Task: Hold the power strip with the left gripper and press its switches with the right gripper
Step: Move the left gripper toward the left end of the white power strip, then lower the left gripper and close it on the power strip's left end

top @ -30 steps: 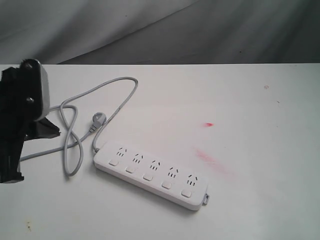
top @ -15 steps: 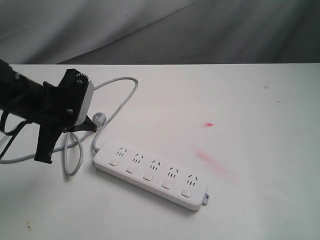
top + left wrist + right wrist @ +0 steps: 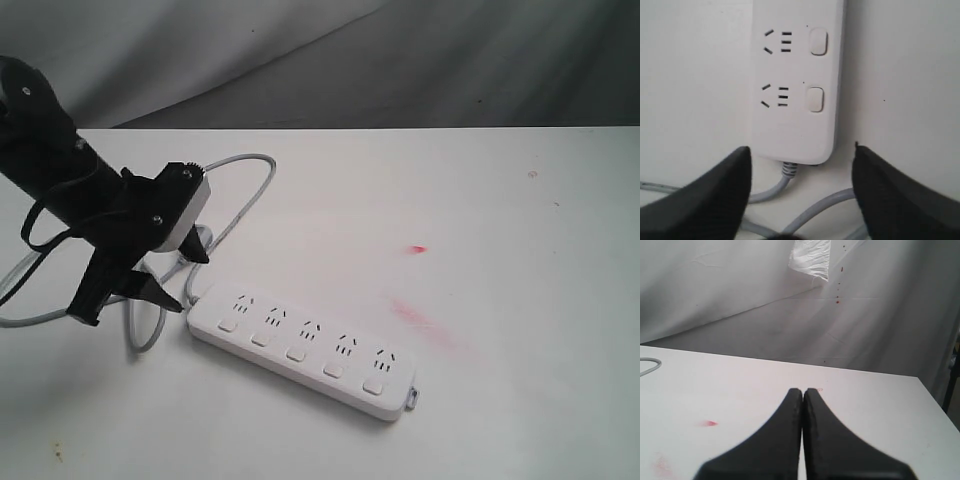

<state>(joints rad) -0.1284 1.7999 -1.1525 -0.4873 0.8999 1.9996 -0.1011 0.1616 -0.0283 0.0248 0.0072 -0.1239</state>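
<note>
My left gripper [image 3: 183,281] has come in from the left edge of the worktop [image 3: 500,200]. A second ago it was parked there. Half a second ago it was over the loops of cord. Now, in the exterior view, its nearer fingertip sits just beside the cord end of the power strip [image 3: 300,340], though I can't tell whether it touches. The arm has swung down from the upper left.

The left gripper is released and spread wide. In the left wrist view the two black fingers [image 3: 715,195] stand apart by more than the strip's width. The rounded end of the power strip [image 3: 792,100] lies just beyond them, not yet between them. The grey cord [image 3: 785,175] leaves that end and runs through the gap. Two of the switches [image 3: 814,99] show there, each beside its socket.

The power strip has not shifted. It lies flat near the middle of the worktop, slanting from upper left to lower right, with all five switches [image 3: 295,353] in a row along its near side. The cord [image 3: 240,190] loops away behind it, and the gripper now covers most of the plug.

The right gripper [image 3: 803,392] is out of the exterior view. Its own camera shows it clenched, fingers pressed together with nothing between them, over bare worktop and well apart from the strip. A small red mark [image 3: 707,423] lies on the worktop near it, and a short bend of cord sits at the frame's edge.
</note>
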